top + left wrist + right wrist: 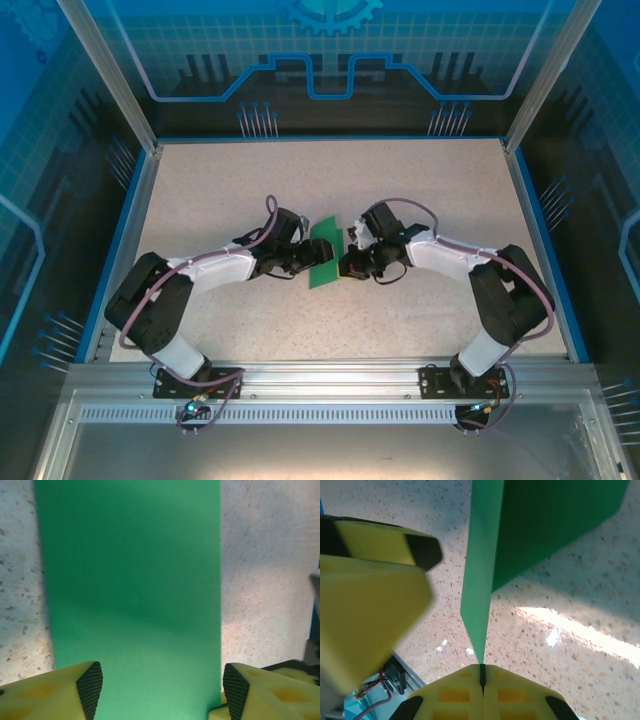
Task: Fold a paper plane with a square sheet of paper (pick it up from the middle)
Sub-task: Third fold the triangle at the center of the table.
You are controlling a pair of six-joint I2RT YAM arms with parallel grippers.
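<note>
The square sheet of paper (322,262) is plain green and folded into a narrow strip with one sharp crease. The right gripper (481,672) is clamped on its edge, while the left gripper (161,686) is spread wide across it.

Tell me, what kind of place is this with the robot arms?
Probably a robot lab's test booth: a left arm and right arm bolted to a metal rail, a speckled table fenced by aluminium posts, and blue circuit-pattern panels around it.
</note>
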